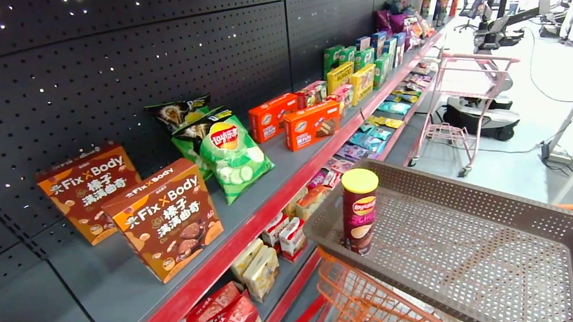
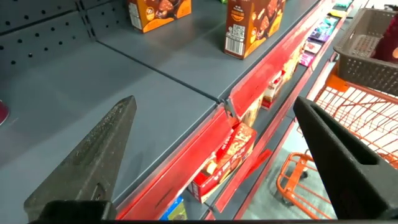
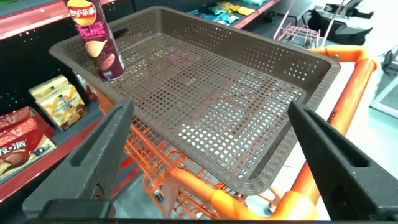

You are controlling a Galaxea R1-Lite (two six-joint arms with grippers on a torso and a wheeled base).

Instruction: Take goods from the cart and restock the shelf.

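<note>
Okay, the chips can (image 1: 360, 210) stands upright, long axis vertical, in the corner of the brown basket (image 1: 491, 267) closest to the shelf (image 1: 93, 285). In the head view the shelf lies at the can's 9 o'clock and the rest of the basket runs off toward 4 o'clock. We see the right hand (image 3: 210, 107) above the basket on the orange cart (image 1: 352, 302), fingers apart, holding nothing. The left hand (image 2: 214, 102) sits over bare shelf, fingers apart too. We judge the right hand is nearer and should close on the can's side wall.
</note>
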